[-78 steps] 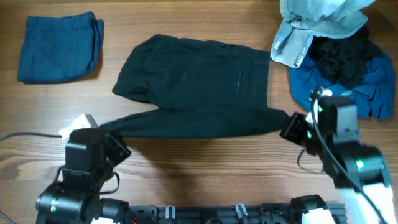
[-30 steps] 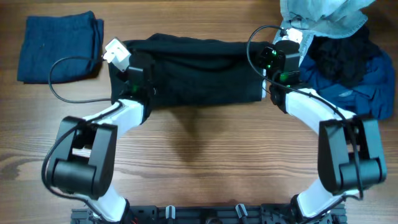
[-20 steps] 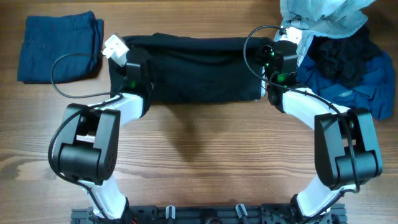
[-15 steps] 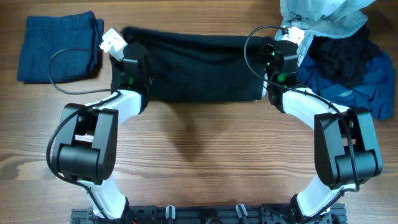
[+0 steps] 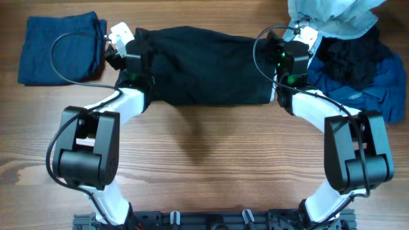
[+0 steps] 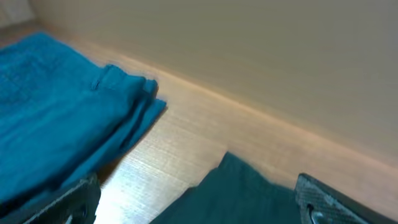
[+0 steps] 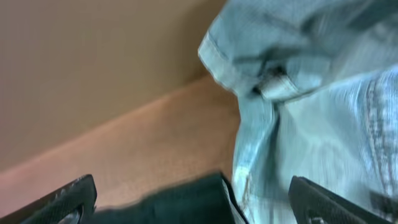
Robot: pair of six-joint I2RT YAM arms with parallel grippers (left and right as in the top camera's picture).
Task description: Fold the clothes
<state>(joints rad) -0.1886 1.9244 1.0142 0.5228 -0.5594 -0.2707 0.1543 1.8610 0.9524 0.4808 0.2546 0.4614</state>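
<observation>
Black shorts [image 5: 198,67] lie folded at far centre. My left gripper [image 5: 124,51] and right gripper [image 5: 284,48] hover at their far corners, fingers wide apart, holding nothing; I should lift straight up without dragging the fold.

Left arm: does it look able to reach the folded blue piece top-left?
Probably yes. The left hand is open at the black shorts' left end; the folded blue piece lies just beside it, only the arm's own cable between.
</observation>
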